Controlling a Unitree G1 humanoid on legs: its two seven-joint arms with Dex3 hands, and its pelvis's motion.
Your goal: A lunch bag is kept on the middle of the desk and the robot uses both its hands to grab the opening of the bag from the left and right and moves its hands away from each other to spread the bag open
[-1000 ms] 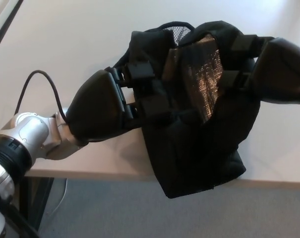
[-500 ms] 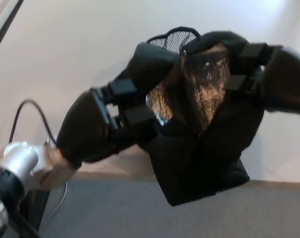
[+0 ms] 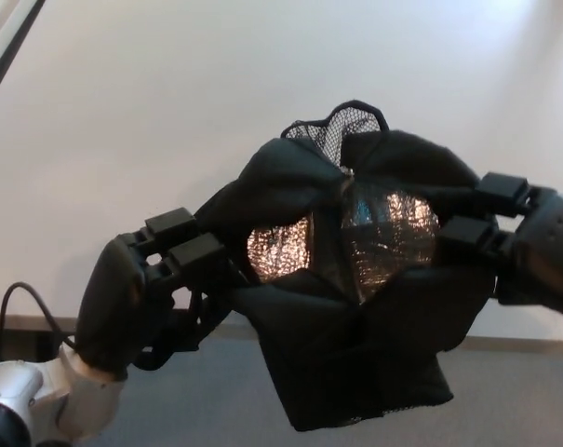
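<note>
The bag [image 3: 355,317] hangs at the near edge of the counter [image 3: 151,121], soft and light. The left robot hand [image 3: 160,279] and right robot hand [image 3: 504,237] are both clamped on its rim, the best hold, though thin cloth may slip.

A black lunch bag [image 3: 355,345] fills the middle of the picture, over the near edge of a white desk [image 3: 151,121]. Its mouth is spread wide, showing a shiny silver lining [image 3: 388,233] inside. A black mesh pocket [image 3: 341,126] sticks up from the rim at 12 o'clock. The robot's left hand [image 3: 155,279] grips the rim at 9 o'clock, its fingers closed on the fabric. The right hand [image 3: 514,237] grips the rim at 3 o'clock. A black cable [image 3: 30,303] loops near the silver left wrist at 8 o'clock.
</note>
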